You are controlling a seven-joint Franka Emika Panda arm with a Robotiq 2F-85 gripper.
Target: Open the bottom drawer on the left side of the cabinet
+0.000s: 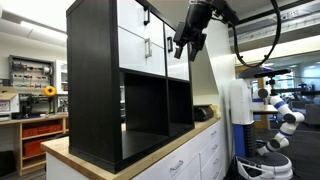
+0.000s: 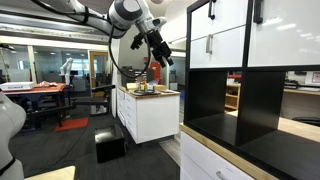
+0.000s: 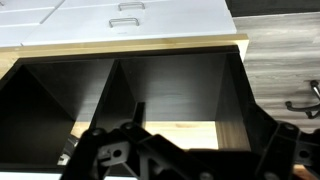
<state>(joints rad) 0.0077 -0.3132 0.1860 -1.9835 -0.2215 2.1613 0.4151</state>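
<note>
End effector (image 1: pixel 190 42), black and angular, hangs in the air in front of the upper row of the cabinet (image 1: pixel 95 80), touching nothing. In the wrist view its fingers (image 3: pixel 100 155) stand wide apart. The bottom drawer (image 1: pixel 140 48), a flat white front with a small silver handle, sits shut and flush in the left upper cubby, just under the upper drawer (image 1: pixel 133 14). Below are bare, matte black square cubbies (image 3: pixel 170 90). The cabinet stands on a pale wood-topped counter (image 1: pixel 55 148).
</note>
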